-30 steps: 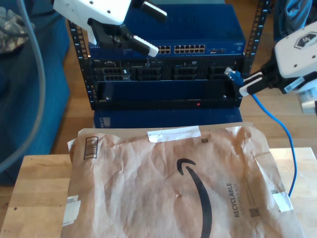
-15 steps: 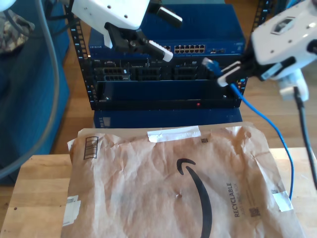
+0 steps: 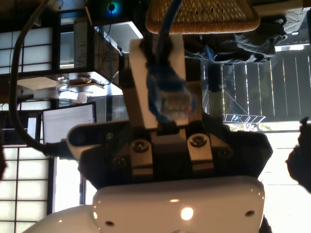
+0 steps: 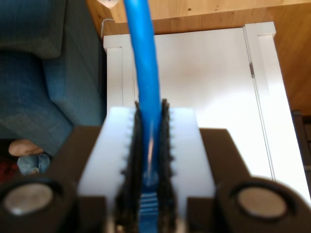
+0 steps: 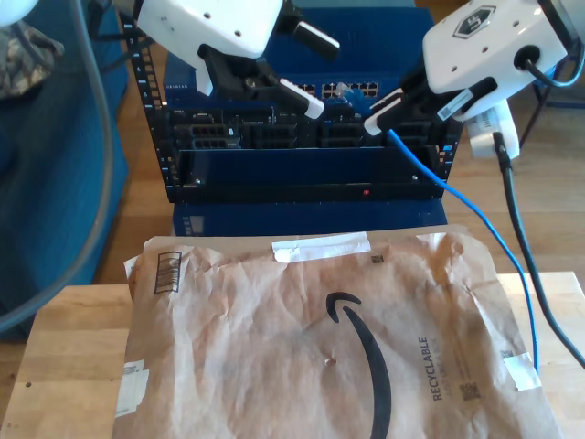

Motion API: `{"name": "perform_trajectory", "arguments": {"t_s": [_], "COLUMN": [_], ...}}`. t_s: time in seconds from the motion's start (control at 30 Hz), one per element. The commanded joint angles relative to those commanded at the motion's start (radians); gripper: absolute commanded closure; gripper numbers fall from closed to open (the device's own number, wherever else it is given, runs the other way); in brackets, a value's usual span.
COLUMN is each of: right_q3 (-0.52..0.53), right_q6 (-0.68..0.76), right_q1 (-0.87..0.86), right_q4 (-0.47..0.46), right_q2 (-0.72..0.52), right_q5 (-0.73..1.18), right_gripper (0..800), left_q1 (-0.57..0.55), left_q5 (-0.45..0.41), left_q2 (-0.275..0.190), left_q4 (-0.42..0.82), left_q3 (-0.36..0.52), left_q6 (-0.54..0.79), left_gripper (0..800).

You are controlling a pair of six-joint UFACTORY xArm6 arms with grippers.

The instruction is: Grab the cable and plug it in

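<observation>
Two arms hang over a rack of network gear that stands on a wooden floor, behind a pale wooden bench. A creased brown paper mailer covers most of the bench. Blue upholstery fills the exterior view's left.

The second tool, on the exterior view's right, is clenched on the cable just behind its plug. The plug is held up in front of the blue switch at the top of the rack, close to its row of ports. From there the cable drops in a long curve to the bench edge on the exterior view's right.

The second wrist view has the ribbed pads pressed on the cable, over a white panelled surface.

The first tool, on the exterior view's left, has its fingers spread and bare.
</observation>
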Motion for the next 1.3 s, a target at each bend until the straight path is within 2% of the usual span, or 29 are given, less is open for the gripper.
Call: {"name": "perform_trajectory", "arguments": {"t_s": [0.53, 0.97, 1.3], "right_q3": [-0.069, -0.078, -0.078], "right_q6": [0.032, 0.034, 0.034], "right_q1": [0.035, 0.035, 0.035], "right_q4": [-0.002, -0.005, -0.003], "right_q2": [0.038, 0.044, 0.046], "right_q5": [-0.015, -0.015, -0.017], "right_gripper": [790, 790, 790], "left_q1": [0.000, 0.003, 0.003], "left_q5": [0.003, 0.005, 0.005], "left_q2": [0.000, 0.003, 0.003], "left_q4": [0.002, 0.000, -0.002], "left_q3": [-0.002, 0.000, 0.000], "left_q6": [-0.031, -0.044, -0.048], "left_gripper": [8, 238, 254]}}
